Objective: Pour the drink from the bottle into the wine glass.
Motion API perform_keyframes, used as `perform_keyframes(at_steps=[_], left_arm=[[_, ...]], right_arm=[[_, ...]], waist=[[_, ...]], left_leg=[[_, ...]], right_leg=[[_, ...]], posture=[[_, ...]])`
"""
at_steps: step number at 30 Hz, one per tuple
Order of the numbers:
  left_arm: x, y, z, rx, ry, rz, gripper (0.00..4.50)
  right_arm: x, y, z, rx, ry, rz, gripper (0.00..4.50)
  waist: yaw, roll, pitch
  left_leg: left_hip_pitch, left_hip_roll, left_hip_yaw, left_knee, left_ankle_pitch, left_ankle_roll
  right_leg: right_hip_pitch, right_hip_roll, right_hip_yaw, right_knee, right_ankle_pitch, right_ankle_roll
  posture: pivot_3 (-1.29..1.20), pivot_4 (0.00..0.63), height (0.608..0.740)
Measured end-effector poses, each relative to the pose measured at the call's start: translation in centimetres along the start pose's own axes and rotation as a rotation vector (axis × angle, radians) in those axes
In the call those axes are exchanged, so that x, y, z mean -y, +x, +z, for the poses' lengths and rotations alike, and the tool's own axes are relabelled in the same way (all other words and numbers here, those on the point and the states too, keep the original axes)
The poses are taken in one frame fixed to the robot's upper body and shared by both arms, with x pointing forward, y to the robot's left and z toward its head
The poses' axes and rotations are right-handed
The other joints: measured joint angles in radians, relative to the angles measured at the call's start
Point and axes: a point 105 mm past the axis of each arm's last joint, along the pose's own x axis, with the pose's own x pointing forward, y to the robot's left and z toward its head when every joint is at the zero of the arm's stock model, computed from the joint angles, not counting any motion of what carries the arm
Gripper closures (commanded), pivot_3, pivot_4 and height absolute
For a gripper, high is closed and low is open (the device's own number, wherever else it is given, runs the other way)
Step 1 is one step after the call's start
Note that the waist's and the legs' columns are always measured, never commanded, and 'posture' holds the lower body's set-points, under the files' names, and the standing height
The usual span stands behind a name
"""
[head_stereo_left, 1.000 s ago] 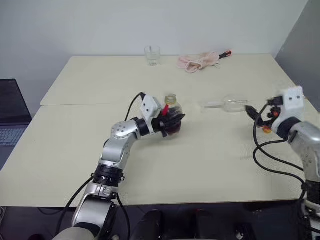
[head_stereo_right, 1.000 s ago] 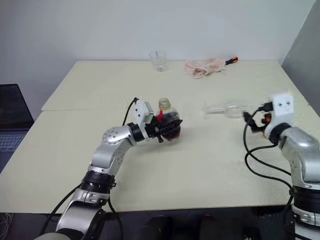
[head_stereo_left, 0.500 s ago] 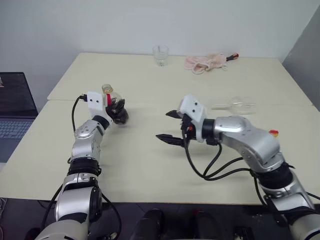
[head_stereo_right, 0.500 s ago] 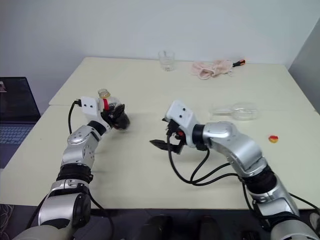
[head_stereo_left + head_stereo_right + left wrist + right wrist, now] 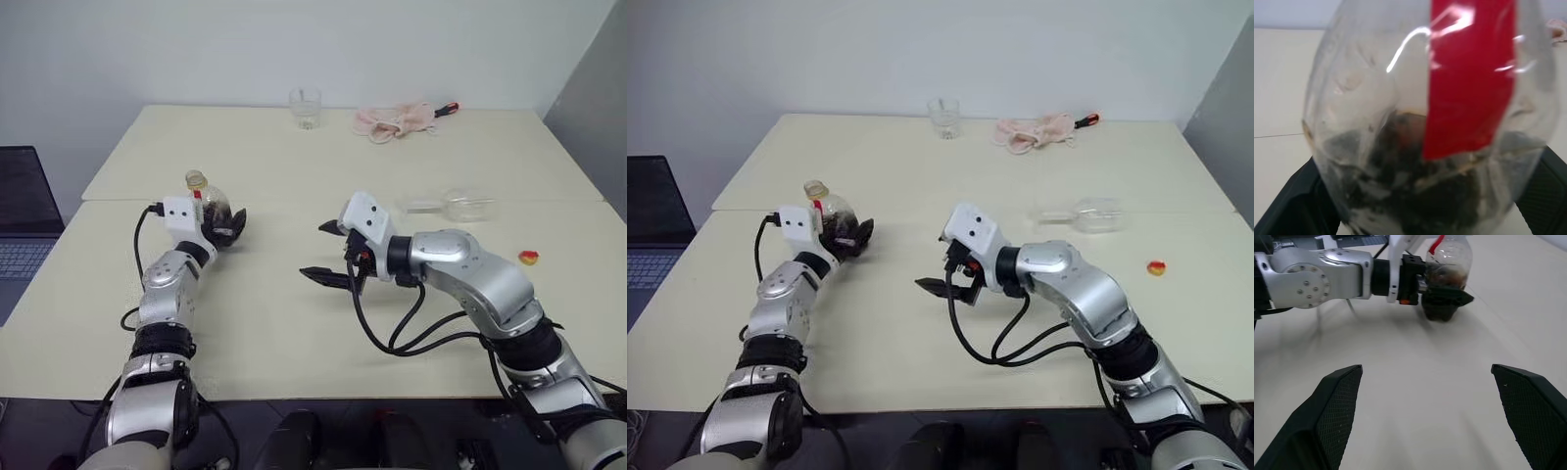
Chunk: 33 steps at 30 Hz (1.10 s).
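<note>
Bottle (image 5: 208, 201) mid-left, upright between left fingers (image 5: 231, 223); whether gripped or loosened, cannot tell. Right fingers (image 5: 323, 276) wide, centre frame. Glass (image 5: 453, 205) apparently lying mid-right on worktop (image 5: 294, 333).

The near middle of the worktop (image 5: 294, 343) lies bare between the two arms, and the wide-spread right end effector (image 5: 328, 253) hangs over it with open room on to the bottle (image 5: 208, 208) at the left. That bottle sits between the left end effector (image 5: 229, 225) fingers, blocking that side. To the right the wine glass (image 5: 456, 205) lies on its side beyond the right forearm, a small yellow cap (image 5: 528, 258) near it; the tumbler (image 5: 305, 107) and pink cloth (image 5: 394, 119) crowd the far edge.
</note>
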Motion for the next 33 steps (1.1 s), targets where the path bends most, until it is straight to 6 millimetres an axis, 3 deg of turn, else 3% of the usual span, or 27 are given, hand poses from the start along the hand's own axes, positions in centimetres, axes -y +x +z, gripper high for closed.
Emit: perform_keyframes(at_steps=[2, 9, 13, 15, 19, 24, 27, 33], left_arm=[[-0.3, -1.2, 0.1, -0.009, 0.016, -0.006, 0.06], [-2.2, -8.3, -0.6, -0.125, 0.04, 0.01, 0.06], [-2.6, -13.1, -1.3, -0.234, 0.003, -0.061, 0.06], [-1.4, -14.5, -1.3, -0.277, -0.016, -0.159, 0.06], [5.0, -13.4, 0.9, -0.272, 0.025, -0.5, 0.06], [11.4, -10.1, 2.8, -0.212, 0.17, -0.741, 0.06], [12.8, -9.1, 2.8, -0.194, 0.217, -0.774, 0.06], [13.3, -8.8, 2.2, -0.183, 0.245, -0.8, 0.06]], right_arm=[[0.6, -0.7, -0.3, -0.005, 0.01, -0.019, 0.0], [3.8, -4.3, -2.3, -0.004, 0.205, -0.18, 0.0], [7.1, -6.3, -4.0, 0.071, 0.473, -0.376, 0.0], [7.8, -6.4, -5.1, 0.105, 0.632, -0.447, 0.0], [9.1, -5.7, -7.8, 0.14, 0.988, -0.605, 0.0], [11.4, -6.3, -8.9, 0.203, 1.218, -0.779, 0.0], [13.1, -7.2, -9.4, 0.259, 1.328, -0.87, 0.0], [14.9, -8.2, -11.8, 0.3, 1.493, -1.0, 0.0]], waist=[[-0.003, 0.0, 0.0], [-0.002, 0.001, 0.0], [-0.001, 0.001, 0.0], [0.004, 0.003, 0.0], [0.03, 0.008, 0.0], [0.025, 0.01, -0.001], [0.001, 0.01, -0.001], [-0.037, 0.011, -0.001]], left_leg=[[0.0, 0.0, 0.0, -0.001, 0.0, 0.0], [0.0, 0.002, 0.001, -0.003, 0.0, 0.0], [0.0, 0.002, 0.002, -0.004, -0.001, 0.0], [0.0, 0.003, 0.002, -0.007, -0.001, 0.0], [0.001, 0.002, 0.002, -0.007, 0.0, -0.001], [0.001, 0.002, 0.005, -0.008, 0.0, -0.002], [0.001, 0.003, 0.007, -0.013, 0.001, -0.003], [0.002, 0.007, 0.008, -0.015, 0.003, -0.005]], right_leg=[[0.0, 0.0, 0.001, 0.0, 0.0, 0.0], [-0.002, 0.001, 0.002, -0.001, 0.001, -0.002], [-0.002, 0.002, 0.003, -0.001, 0.001, -0.003], [-0.002, 0.002, 0.003, -0.002, 0.001, -0.004], [-0.002, 0.001, 0.002, -0.002, 0.003, -0.007], [-0.001, 0.001, 0.004, -0.001, 0.003, -0.007], [-0.002, 0.001, 0.006, -0.001, 0.003, -0.007], [-0.003, 0.006, 0.008, 0.0, 0.002, -0.009]], posture=[[0.0, 0.15, 0.74], [0.0, 0.15, 0.74], [0.0, 0.15, 0.74], [0.0, 0.15, 0.74], [0.0, 0.15, 0.74], [0.0, 0.15, 0.74], [0.0, 0.15, 0.74], [0.0, 0.15, 0.74]])
